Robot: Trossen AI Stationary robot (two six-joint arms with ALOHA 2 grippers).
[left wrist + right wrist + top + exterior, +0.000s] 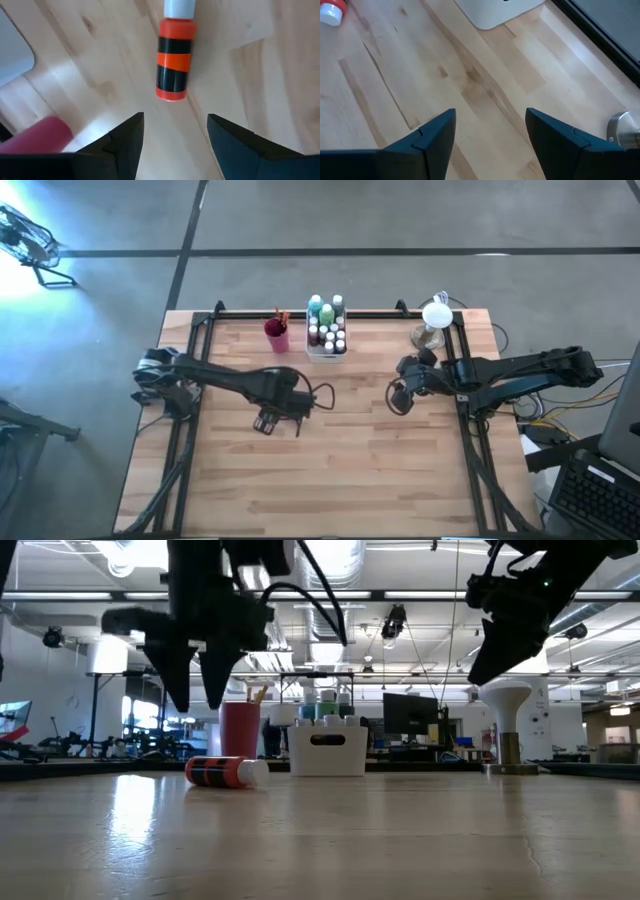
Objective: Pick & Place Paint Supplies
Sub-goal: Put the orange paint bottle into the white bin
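While left pincer point(175, 137) hangs wide above, red bottle point(173, 60) lies flat — cap point(178, 8) pointing away, seemingly toward tray point(327, 750).

A lone bottle point(226, 771) lies on the table point(330, 470) before the cup point(276, 336), left of the tray point(326, 352)

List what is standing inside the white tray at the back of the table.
The white tray holds upright paint bottles, most with white caps, among them green, teal and dark red ones. From table height its wall hides everything but their tops, so an exact count and anything lying beneath them cannot be seen.
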